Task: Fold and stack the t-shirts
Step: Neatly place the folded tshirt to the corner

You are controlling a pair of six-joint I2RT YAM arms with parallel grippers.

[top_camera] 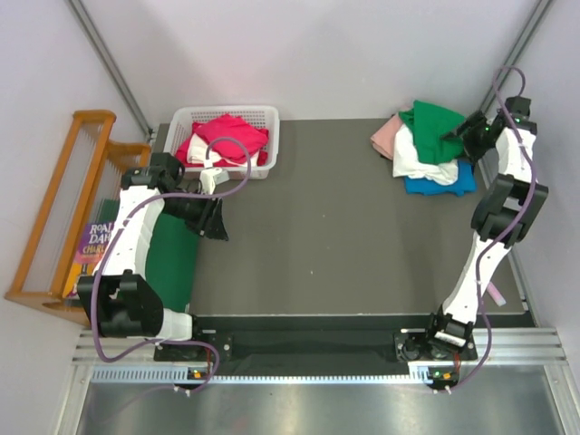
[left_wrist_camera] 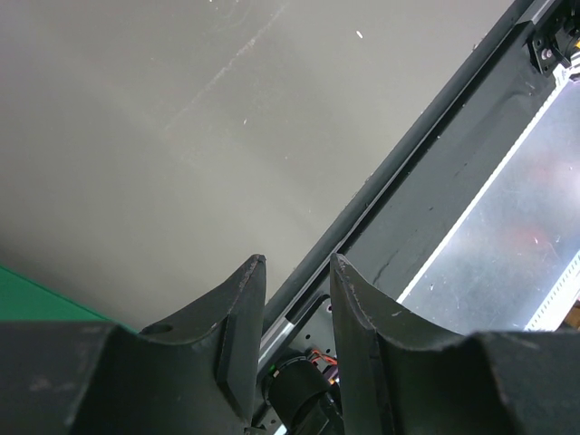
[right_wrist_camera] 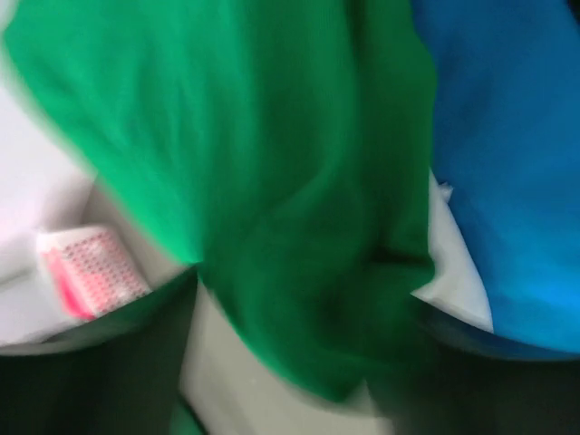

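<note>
A loose pile of t-shirts lies at the table's back right: a green one [top_camera: 433, 122] on top, pink [top_camera: 388, 136] at its left, white [top_camera: 419, 163] under it, and blue [top_camera: 444, 185] at the bottom. My right gripper [top_camera: 462, 134] is at the pile's right edge. In the blurred right wrist view its dark fingers stand apart, with the green t-shirt [right_wrist_camera: 272, 163] hanging between them [right_wrist_camera: 299, 299] and the blue one [right_wrist_camera: 507, 136] at the right. Red and magenta t-shirts [top_camera: 227, 136] fill a basket. My left gripper [top_camera: 217, 227] [left_wrist_camera: 297, 263] hovers over the table's left side, jaws apart and empty.
The white lattice basket [top_camera: 272, 136] stands at the back left. A dark green mat [top_camera: 168, 263] [left_wrist_camera: 36, 294] lies under my left arm. A wooden rack [top_camera: 54, 227] holding a book [top_camera: 91, 245] stands off the table's left edge. A metal rail [left_wrist_camera: 507, 227] runs along the near edge.
</note>
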